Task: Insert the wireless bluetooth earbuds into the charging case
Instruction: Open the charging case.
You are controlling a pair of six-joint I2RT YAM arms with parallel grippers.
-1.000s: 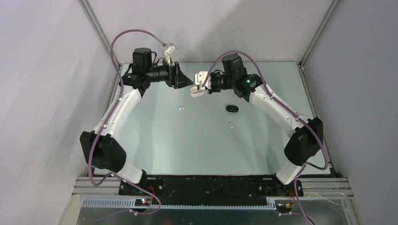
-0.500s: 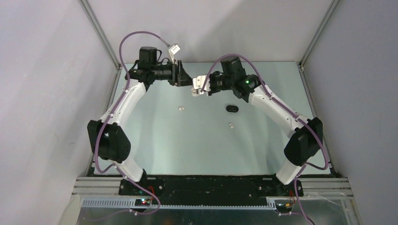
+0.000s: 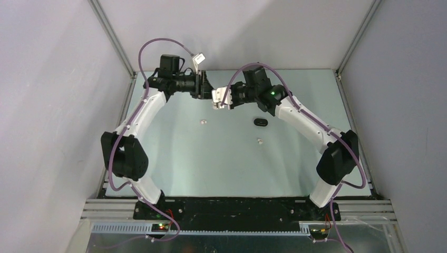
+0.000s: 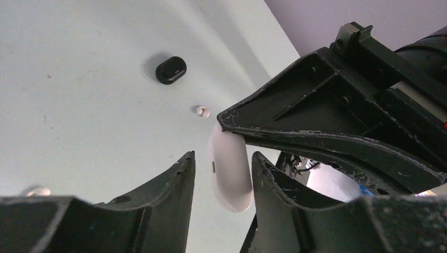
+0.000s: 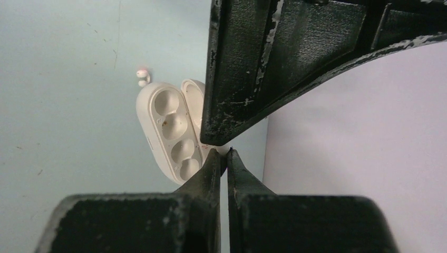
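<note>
My right gripper (image 5: 221,155) pinching the open case (image 5: 168,126), wells empty, left gripper (image 4: 222,161) unclenched astride it, a bud (image 3: 259,140) nearer.

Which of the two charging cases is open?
The white charging case, its lid swung back and both sockets empty; the black charging case lies shut on the table.

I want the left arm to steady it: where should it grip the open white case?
The white case's body, pinched across its narrow width, coming from the end opposite the right gripper, shut on its edge. That oblong lies lengthwise between the left gripper's parted fingers.
</note>
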